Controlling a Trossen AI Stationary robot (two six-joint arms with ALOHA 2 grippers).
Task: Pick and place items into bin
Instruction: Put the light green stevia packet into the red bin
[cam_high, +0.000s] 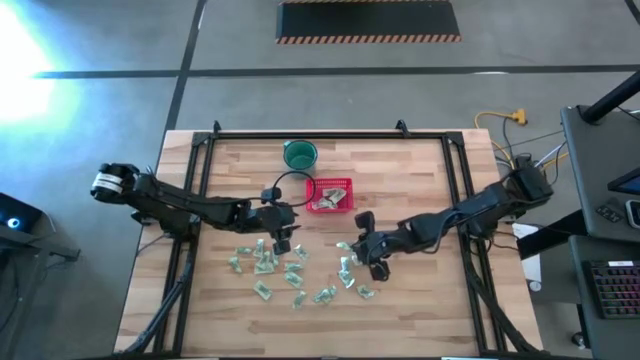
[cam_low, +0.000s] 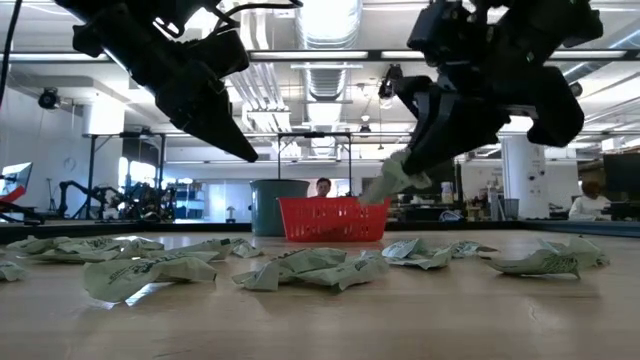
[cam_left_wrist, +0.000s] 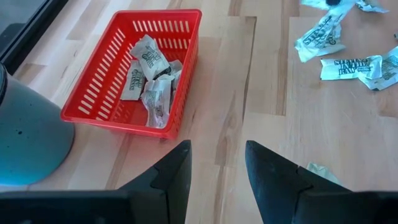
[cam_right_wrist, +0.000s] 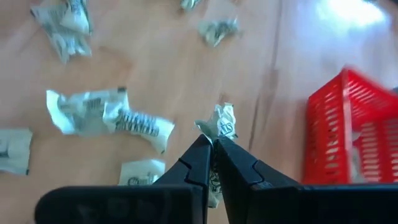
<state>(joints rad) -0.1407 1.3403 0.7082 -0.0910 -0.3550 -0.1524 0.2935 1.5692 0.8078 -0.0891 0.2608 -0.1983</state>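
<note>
Several pale green-and-white wrapped items (cam_high: 290, 272) lie scattered on the wooden table's near half, and a few more (cam_left_wrist: 149, 81) lie inside the red bin (cam_high: 330, 194). My right gripper (cam_high: 375, 264) hangs over the right side of the scatter, shut on one item (cam_low: 386, 184). My left gripper (cam_left_wrist: 217, 148) stands open with nothing between its fingers, just left of the bin and above the table (cam_high: 283, 236). My right gripper pinches a wrapped item between its two fingertips; the crinkled end (cam_right_wrist: 222, 123) sticks out past the tips. The fingers slant down from the table's right side. The item (cam_low: 386, 184) hangs at the fingertips, lifted clear of the table.
A round dark green cup (cam_high: 300, 154) stands behind the bin toward the far edge. A black frame (cam_high: 330, 134) runs round the table's sides. Bare wood lies between the bin and the scattered items (cam_left_wrist: 267, 93).
</note>
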